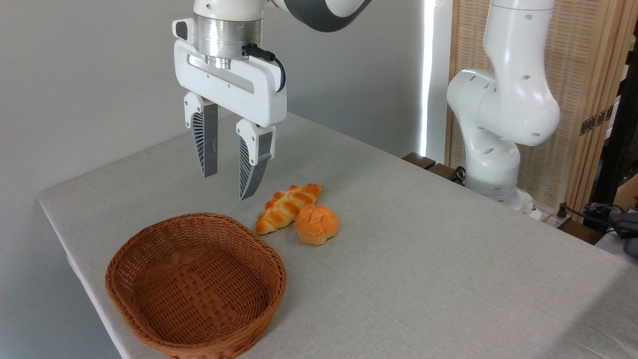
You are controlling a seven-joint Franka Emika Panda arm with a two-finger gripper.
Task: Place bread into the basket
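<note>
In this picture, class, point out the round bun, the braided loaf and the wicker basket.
round bun [317,224]: fixed camera view, on its cracked top.
braided loaf [286,203]: fixed camera view, mid-length on its plaited crust.
wicker basket [273,262]: fixed camera view, on its right rim.

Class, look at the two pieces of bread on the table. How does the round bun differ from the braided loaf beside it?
The round bun is compact and dome-shaped; the braided loaf is long and narrow. The bun is a deeper orange with a cracked top; the loaf is paler golden with plaited ridges. The bun lies nearer the camera; the loaf runs diagonally behind it. Both rest on the table, seemingly touching, outside the basket.
</note>
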